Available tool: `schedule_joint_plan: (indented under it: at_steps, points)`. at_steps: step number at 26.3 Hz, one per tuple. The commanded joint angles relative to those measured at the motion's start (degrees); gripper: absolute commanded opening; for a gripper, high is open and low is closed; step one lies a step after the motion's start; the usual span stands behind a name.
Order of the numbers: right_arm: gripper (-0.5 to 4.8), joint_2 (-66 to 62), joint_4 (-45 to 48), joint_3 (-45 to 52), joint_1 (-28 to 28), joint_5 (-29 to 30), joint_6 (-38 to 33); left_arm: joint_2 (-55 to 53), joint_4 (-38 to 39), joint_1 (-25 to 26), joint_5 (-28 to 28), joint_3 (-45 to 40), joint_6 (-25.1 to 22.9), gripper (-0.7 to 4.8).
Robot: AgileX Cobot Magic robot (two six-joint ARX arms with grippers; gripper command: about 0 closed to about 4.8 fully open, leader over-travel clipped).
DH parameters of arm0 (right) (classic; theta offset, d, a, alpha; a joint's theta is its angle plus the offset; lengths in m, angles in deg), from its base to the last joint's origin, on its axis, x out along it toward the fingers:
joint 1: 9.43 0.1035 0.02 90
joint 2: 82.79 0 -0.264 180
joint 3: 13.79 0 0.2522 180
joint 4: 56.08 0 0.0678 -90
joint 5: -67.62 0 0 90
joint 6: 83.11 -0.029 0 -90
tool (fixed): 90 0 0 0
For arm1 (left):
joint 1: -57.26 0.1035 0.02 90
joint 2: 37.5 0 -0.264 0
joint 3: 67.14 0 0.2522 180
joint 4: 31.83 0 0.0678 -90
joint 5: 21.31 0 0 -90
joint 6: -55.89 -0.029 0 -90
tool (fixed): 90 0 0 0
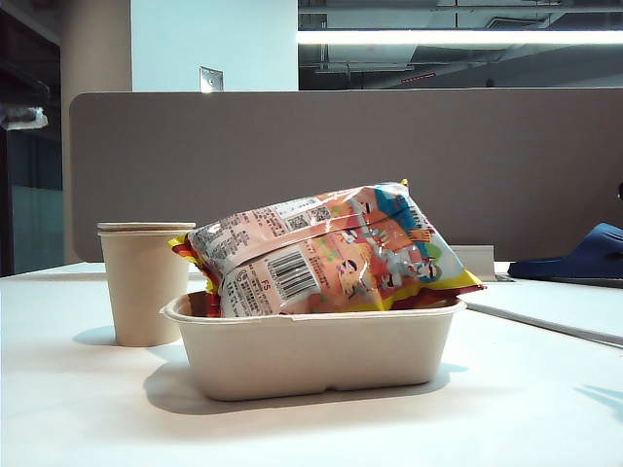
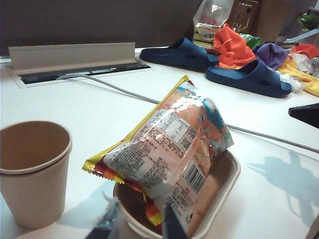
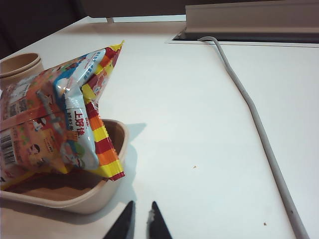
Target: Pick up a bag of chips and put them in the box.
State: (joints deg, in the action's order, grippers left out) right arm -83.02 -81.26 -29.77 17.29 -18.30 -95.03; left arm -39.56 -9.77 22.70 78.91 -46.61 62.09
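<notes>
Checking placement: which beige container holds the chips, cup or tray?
The shallow box, right of the tall paper cups; the bag of chips lies tilted in it, overhanging its rim.

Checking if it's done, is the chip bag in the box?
In: the bag of chips rests tilted inside the box, overhanging its rim.

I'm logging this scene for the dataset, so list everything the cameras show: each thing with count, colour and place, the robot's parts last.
bag of chips: one, pink-orange with yellow and red edges, lying tilted in the box, sticking out above its rim.
box: one, beige, mid-table.
paper cups: two, nested, beige, beside the box.
slippers: two, dark blue, far side of the table.
cable: one, grey, running across the table from the cable slot.
clothes: a pile, orange, purple, yellow, behind the slippers.
table: one, white.
left claw: one, dark, near the box, holding nothing.
right claw: one, black, nearly closed, empty, near the box.
</notes>
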Motion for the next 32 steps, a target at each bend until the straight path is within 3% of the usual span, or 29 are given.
schedule_joint_plan:
  at_steps: [1,32]
  points:
    - [0.43,0.02,0.94,-0.17,0.07,-0.15,1.64,-0.04,-0.68,0.0,-0.2,-0.94,-0.42,1.1]
    - [0.43,0.02,-0.72,1.01,0.04,-0.42,6.73,-0.04,-0.98,-0.02,-0.13,-5.6,-1.29,1.1]
